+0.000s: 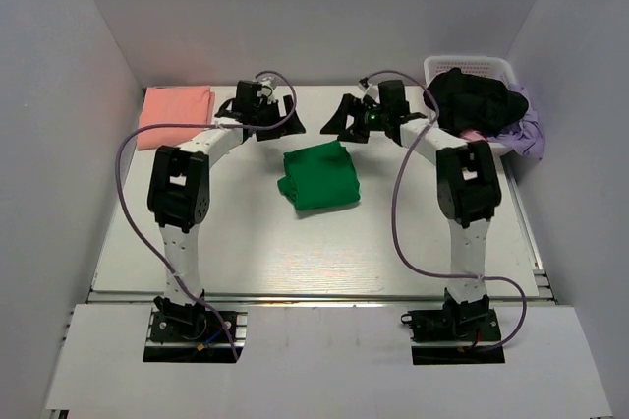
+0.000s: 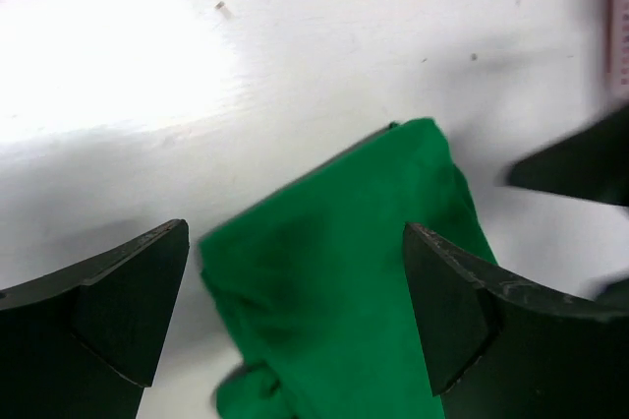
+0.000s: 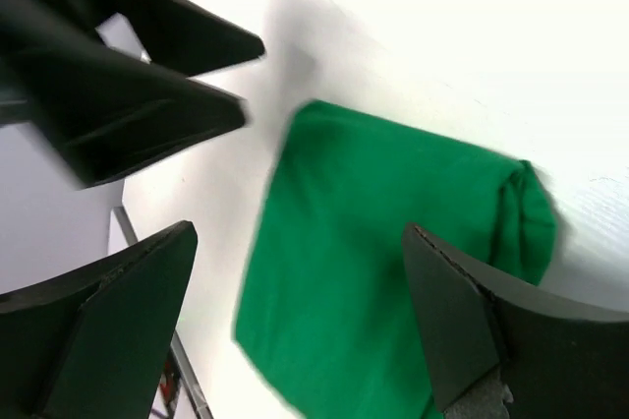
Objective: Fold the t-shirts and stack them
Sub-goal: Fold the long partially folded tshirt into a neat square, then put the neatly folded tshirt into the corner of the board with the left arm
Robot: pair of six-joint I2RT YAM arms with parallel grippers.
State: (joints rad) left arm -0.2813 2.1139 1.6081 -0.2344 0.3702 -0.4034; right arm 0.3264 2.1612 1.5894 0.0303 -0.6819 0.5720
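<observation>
Hovering spread and empty, the left end effector (image 2: 295,230) and right end effector (image 3: 300,230) both face the folded green shirt (image 1: 317,176), which lies between them toward the bases; the right seems slightly nearer.

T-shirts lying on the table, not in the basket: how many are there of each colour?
Green t-shirt: 1
Salmon-pink t-shirt: 1
Total: 2
</observation>
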